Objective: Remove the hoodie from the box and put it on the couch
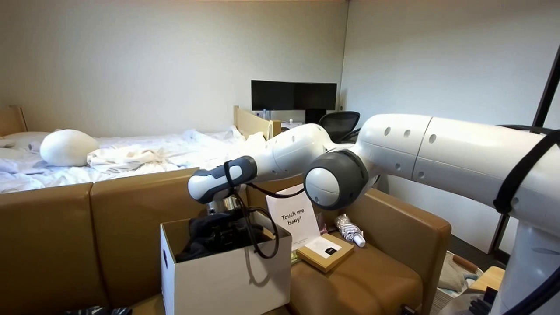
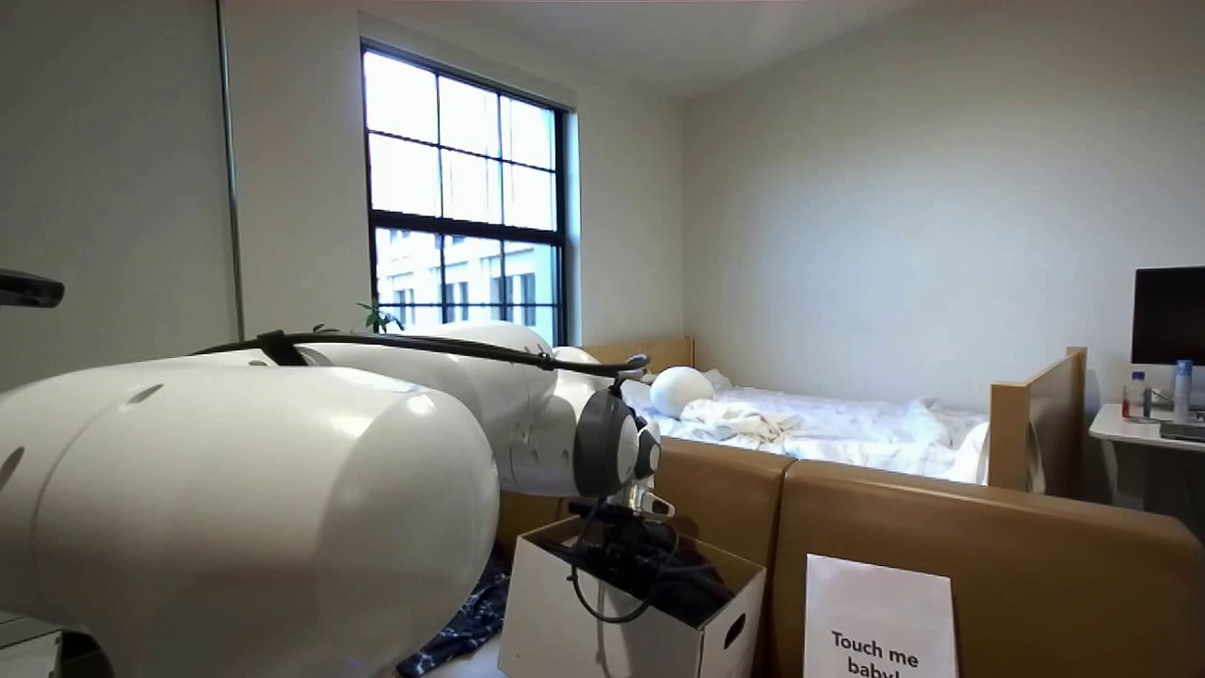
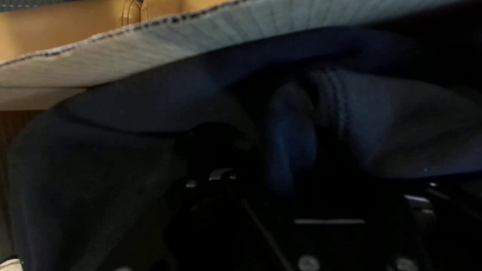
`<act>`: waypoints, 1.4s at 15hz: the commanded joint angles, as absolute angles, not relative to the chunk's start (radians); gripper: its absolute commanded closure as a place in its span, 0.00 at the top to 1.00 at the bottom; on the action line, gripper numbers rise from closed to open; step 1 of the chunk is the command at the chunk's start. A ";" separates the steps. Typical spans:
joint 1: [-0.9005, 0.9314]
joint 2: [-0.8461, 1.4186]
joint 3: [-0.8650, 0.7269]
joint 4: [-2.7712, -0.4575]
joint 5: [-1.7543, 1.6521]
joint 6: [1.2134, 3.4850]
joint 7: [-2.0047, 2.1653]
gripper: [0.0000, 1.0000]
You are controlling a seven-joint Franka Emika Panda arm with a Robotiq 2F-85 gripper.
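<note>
The white box [image 1: 232, 284] stands on the brown couch [image 1: 43, 236]; the box [image 2: 555, 612] and couch [image 2: 941, 518] also show in an exterior view. The black hoodie [image 1: 192, 250] lies bunched inside the box. It fills most of the wrist view as dark folds [image 3: 94, 162], below the box wall [image 3: 131, 56]. My gripper [image 1: 225, 234] points down into the box among the folds. In the wrist view the finger joints of my gripper [image 3: 316, 180] stand wide apart, with a fold between them. The fingertips are dark and mostly hidden by the fabric.
A white sign [image 1: 297, 218], a small tan box [image 1: 326, 253] and a wrapped umbrella [image 1: 350, 229] are on the seat beside the box. A loose cable [image 1: 275, 245] hangs over the box rim. The couch back stands behind it, with a bed [image 1: 175, 151] beyond.
</note>
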State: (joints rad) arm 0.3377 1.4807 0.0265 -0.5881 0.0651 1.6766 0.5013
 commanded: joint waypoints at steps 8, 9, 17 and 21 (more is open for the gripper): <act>0.327 1.480 0.058 -0.582 0.089 1.684 0.486 0.07; 0.327 1.480 0.061 -0.582 0.089 1.684 0.478 0.07; 0.402 1.278 -0.048 -0.546 -0.067 1.532 0.456 0.06; 0.459 1.252 -0.085 -0.369 -0.145 1.299 0.450 0.06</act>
